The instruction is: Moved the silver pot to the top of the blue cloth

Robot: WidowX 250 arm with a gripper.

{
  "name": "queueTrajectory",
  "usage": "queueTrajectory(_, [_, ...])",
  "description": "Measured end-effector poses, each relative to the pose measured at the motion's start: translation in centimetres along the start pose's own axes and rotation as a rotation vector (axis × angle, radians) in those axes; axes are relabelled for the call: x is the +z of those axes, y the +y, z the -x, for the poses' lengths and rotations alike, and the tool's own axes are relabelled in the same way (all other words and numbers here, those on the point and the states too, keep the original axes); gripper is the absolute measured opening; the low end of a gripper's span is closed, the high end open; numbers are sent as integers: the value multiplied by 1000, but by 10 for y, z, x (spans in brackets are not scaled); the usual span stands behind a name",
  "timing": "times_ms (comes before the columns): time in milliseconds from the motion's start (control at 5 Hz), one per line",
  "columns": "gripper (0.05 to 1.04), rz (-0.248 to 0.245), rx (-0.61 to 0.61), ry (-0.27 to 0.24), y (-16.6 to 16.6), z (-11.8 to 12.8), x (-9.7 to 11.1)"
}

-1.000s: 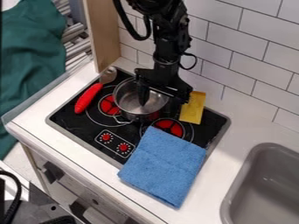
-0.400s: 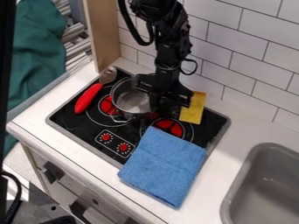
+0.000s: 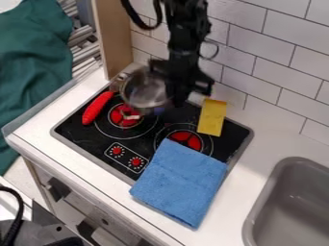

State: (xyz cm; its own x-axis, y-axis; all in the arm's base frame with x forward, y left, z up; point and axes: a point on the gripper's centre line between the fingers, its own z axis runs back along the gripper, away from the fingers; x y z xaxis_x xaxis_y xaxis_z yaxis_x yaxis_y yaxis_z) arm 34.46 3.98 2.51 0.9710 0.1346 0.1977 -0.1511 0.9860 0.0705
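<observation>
The silver pot (image 3: 145, 91) is being held up above the back of the stove (image 3: 87, 141), nearer to the stove's left edge than to its right. It is being grasped at its rim by the black gripper (image 3: 172, 96), which is being hung down over the stove's back edge. The exact contact between gripper and rim is being blurred. The pot is not being supported by the blue cloth (image 3: 180, 182), which is being kept apart from it. The cloth is being spread flat across the stove's front right part, and the counter (image 3: 247, 166) in front of the stove is being partly covered by it.

Along the stove's left edge, a utensil with a red handle (image 3: 97, 108) is being supported, its metal head being partly overlapped by the pot. At the stove's back edge, a flat yellow piece (image 3: 212, 119) is being placed partly over the black surface. Two red burners are being exposed on the stove, with the control knobs being set toward its front. A gray sink (image 3: 292, 204) is being held in the counter to the right of the stove.
</observation>
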Motion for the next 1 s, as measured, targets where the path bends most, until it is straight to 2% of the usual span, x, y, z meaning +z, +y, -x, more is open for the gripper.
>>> queueTrajectory(200, [55, -6, -12, -67, -9, 11, 41])
queueTrajectory(400, [55, -15, -18, -36, -18, 49, 59])
queueTrajectory(600, [55, -8, -34, -13, -31, 89, 63])
queueTrajectory(800, [55, -6, -68, 6, -48, 110, 60])
queueTrajectory(1000, [55, -9, -151, 39, -76, 122, 46])
